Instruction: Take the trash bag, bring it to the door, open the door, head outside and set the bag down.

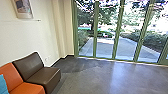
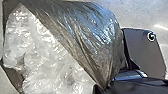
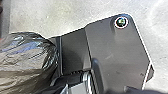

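Reaching glass panels [image 1: 105,47], floor [image 1: 100,77] lies open; left hand [image 2: 103,88], right hand [image 3: 59,86]: opening and hold unclear.

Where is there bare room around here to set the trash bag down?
Bare grey floor stretches from the brown chair to the green-framed glass. Beyond the glass, the paved path between the bushes looks open too. It's crowded at the near left, where the brown chair and orange chair sit side by side.

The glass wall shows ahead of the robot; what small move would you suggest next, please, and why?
Perhaps roll slowly towards the glass wall with the trash bag: grey floor leads up to it, and paving lies beyond.
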`<state>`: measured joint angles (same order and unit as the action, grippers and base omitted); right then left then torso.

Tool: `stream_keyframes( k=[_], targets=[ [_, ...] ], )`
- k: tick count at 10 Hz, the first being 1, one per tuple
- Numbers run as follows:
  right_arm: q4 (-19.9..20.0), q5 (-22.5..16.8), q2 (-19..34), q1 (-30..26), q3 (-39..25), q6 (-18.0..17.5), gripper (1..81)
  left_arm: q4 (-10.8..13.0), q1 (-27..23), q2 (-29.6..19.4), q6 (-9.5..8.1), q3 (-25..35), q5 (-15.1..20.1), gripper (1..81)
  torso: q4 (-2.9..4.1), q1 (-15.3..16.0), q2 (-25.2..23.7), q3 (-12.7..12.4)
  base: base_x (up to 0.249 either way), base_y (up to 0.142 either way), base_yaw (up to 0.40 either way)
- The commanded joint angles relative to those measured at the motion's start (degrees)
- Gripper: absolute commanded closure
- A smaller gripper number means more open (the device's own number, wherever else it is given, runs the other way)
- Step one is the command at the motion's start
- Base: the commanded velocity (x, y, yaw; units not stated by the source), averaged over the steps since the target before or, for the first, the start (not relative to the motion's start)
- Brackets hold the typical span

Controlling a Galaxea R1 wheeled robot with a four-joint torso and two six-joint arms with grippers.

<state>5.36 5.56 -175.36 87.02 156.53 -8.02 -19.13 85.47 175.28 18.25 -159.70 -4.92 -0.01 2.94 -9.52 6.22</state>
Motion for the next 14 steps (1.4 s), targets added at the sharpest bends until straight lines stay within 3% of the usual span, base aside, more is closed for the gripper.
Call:
stream_keyframes(
  k=[1,14],
  targets=[
    [0.35,-2.92,-0.27,-2.68,0.0,0.03,1.0,0.14,-3.07,0.17,0.47,-0.18,2.99,81.1,0.0,0.0,0.0,0.0,0.0,0.0,-0.247],
    [0.17,-2.92,-0.72,-2.68,-0.09,0.11,1.0,0.23,-3.07,0.17,0.47,-0.35,3.08,81.1,0.0,0.0,0.0,0.0,0.0,0.0,-0.261]
  ],
)
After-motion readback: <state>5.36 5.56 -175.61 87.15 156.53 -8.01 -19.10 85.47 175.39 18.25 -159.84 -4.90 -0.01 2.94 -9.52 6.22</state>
